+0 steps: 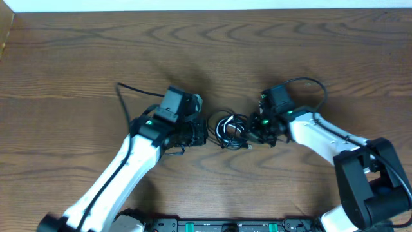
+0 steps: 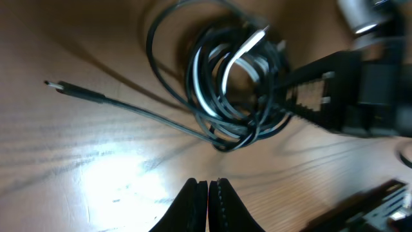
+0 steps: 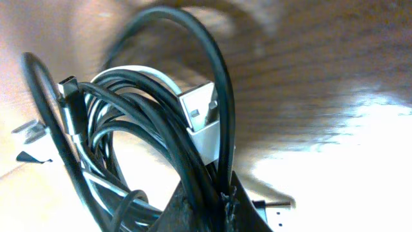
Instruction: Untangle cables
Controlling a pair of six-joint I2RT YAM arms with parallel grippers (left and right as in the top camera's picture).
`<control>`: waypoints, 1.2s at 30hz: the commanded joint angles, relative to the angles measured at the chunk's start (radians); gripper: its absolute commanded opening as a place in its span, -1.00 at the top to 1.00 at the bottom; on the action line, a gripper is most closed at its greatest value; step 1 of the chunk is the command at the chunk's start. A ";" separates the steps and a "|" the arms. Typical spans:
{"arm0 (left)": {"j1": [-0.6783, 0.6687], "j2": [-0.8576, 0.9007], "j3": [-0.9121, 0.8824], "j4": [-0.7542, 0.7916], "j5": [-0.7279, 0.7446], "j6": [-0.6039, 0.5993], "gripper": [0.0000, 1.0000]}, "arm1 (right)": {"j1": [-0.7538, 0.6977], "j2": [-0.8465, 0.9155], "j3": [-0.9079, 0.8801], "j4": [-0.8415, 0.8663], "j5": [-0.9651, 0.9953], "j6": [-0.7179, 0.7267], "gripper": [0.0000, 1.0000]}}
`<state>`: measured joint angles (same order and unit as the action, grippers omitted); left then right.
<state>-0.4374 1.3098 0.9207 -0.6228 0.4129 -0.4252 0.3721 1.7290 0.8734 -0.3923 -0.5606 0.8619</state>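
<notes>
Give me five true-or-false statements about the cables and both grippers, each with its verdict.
1. The left gripper is shut and empty, apart from the cables. True.
2. The right gripper hangs open above the bundle. False: it is shut on black strands at the bundle's edge.
3. One white cord runs among the black ones. True.
4. The bundle lies at the far edge of the table. False: it lies between the two grippers, nearer the arm bases.
5. A black plug end trails out of the bundle and hangs above the wood. True.
</notes>
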 commanded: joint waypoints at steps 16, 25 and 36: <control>0.001 -0.034 0.017 -0.006 -0.006 -0.385 0.68 | -0.144 -0.037 -0.005 0.008 -0.616 -0.203 0.98; -0.025 0.028 0.017 -0.016 0.013 -0.388 0.47 | -0.195 -0.037 -0.005 0.019 -0.622 -0.088 0.98; -0.025 0.025 0.026 -0.012 0.047 -0.352 -0.39 | -0.249 -0.037 -0.005 0.007 -0.637 -0.035 0.97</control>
<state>-0.4610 1.3388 0.9226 -0.6388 0.4438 -0.8131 0.1253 1.7199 0.8730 -0.3843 -1.1305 0.7860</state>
